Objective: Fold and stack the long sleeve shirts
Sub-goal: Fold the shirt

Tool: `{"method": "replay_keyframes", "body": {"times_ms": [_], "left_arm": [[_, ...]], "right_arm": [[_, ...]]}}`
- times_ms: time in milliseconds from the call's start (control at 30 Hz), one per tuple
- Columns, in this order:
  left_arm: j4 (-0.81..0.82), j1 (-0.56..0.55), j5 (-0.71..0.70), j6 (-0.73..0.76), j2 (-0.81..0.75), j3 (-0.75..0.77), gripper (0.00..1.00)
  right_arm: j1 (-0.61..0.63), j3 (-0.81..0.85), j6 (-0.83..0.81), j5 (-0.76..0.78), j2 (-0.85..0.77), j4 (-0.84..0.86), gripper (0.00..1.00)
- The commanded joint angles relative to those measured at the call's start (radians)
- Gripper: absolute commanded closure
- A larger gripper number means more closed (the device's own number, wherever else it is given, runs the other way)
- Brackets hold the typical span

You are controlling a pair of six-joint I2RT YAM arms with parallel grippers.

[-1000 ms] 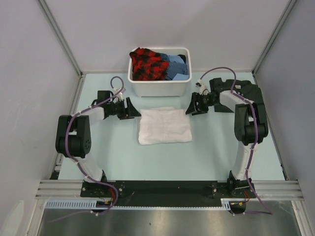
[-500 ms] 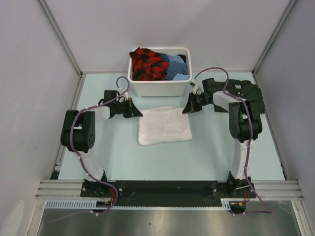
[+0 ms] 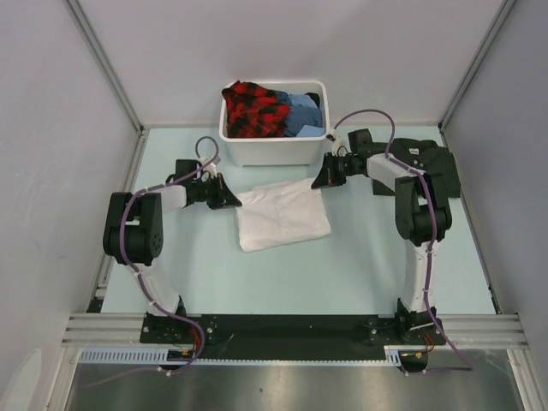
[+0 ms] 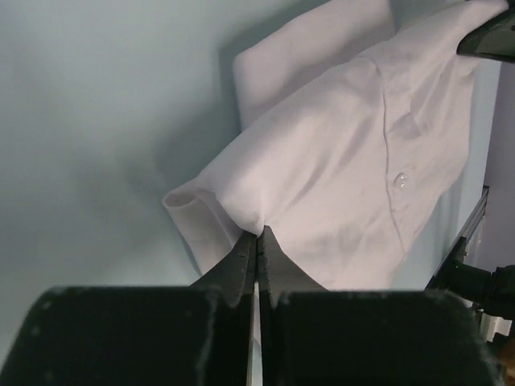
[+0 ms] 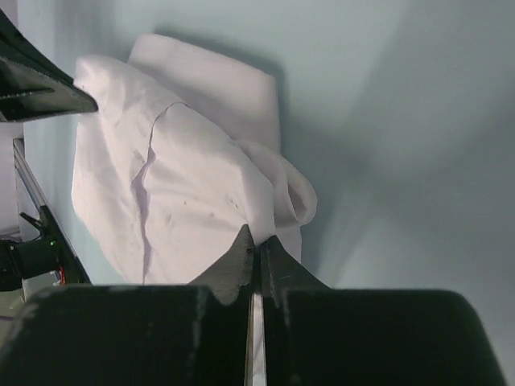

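Right pincer (image 5: pixel 256 243): two dark fingers pressed together, a fold of cloth nipped between the tips.
White shirt (image 5: pixel 185 177): folded in layers, raised at the nipped corner, one seam across it, lower layer lying on the pale blue-green table (image 5: pixel 386 112).
Left pincer (image 5: pixel 56 90): dark tip touching the shirt's opposite corner.

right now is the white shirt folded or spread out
Folded: the white shirt is a compact layered rectangle, not spread. The left fingers and right fingers each pinch one of its far corners.
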Motion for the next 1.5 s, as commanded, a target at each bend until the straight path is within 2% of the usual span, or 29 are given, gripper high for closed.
{"method": "replay_keyframes", "body": {"times_ms": [0,167,400,567,667,700,833,933,1067,1133,1167,1200,1233,1267,1300,1367,1400,1467], "left_arm": [[-0.035,0.03,-0.088,-0.009,0.044,0.028,1.0],[-0.08,0.032,-0.088,0.008,0.046,0.045,1.0],[-0.166,-0.008,-0.079,0.076,0.101,0.106,1.0],[-0.25,-0.037,-0.074,0.157,0.158,0.192,1.0],[-0.232,-0.03,-0.029,0.175,0.132,0.183,1.0],[-0.214,-0.022,0.029,0.168,0.092,0.172,1.0],[-0.111,0.019,0.067,0.106,-0.008,0.103,1.0],[-0.14,0.024,0.053,0.106,0.054,0.13,1.0],[-0.111,0.027,0.042,0.057,0.138,0.149,0.93],[-0.095,0.033,0.041,0.045,0.151,0.149,0.87],[-0.092,0.038,0.048,0.042,0.147,0.146,0.75],[-0.072,0.042,0.053,0.04,0.138,0.14,0.69],[-0.048,0.07,0.068,0.031,0.095,0.108,0.65],[-0.016,0.082,0.076,0.017,0.066,0.083,0.57],[0.041,0.107,0.082,0.007,0.035,0.059,0.51],[0.04,0.124,0.122,0.017,-0.063,0.02,0.37],[0.002,0.127,0.151,0.026,-0.098,0.016,0.34],[-0.052,0.121,0.218,0.059,-0.205,-0.01,0.28]], "right_arm": [[0.008,0.093,0.012,0.028,0.104,0.045,0.96],[0.01,0.05,0.049,0.02,0.086,0.042,0.99],[0.019,-0.27,0.18,0.005,-0.098,0.156,1.0],[0.06,-0.389,0.21,-0.013,-0.199,0.159,1.0],[0.053,-0.363,0.195,-0.001,-0.221,0.168,1.0],[0.048,-0.34,0.199,0.0,-0.218,0.154,1.0],[0.008,-0.259,0.219,0.002,-0.209,0.169,1.0],[0.013,-0.259,0.227,0.01,-0.171,0.212,1.0],[0.019,-0.245,0.247,0.007,-0.066,0.272,0.99],[0.018,-0.243,0.264,-0.001,-0.049,0.3,0.95],[0.021,-0.243,0.271,0.002,-0.043,0.318,0.92],[0.021,-0.243,0.276,0.005,-0.042,0.324,0.77],[0.021,-0.24,0.277,0.004,-0.045,0.33,0.69],[0.019,-0.237,0.271,0.002,-0.057,0.318,0.65],[0.016,-0.225,0.261,-0.004,-0.072,0.301,0.57],[-0.01,-0.217,0.203,-0.007,-0.112,0.208,0.45],[-0.024,-0.213,0.169,-0.013,-0.173,0.17,0.28],[-0.05,-0.205,0.104,-0.026,-0.241,0.024,0.2]]}}
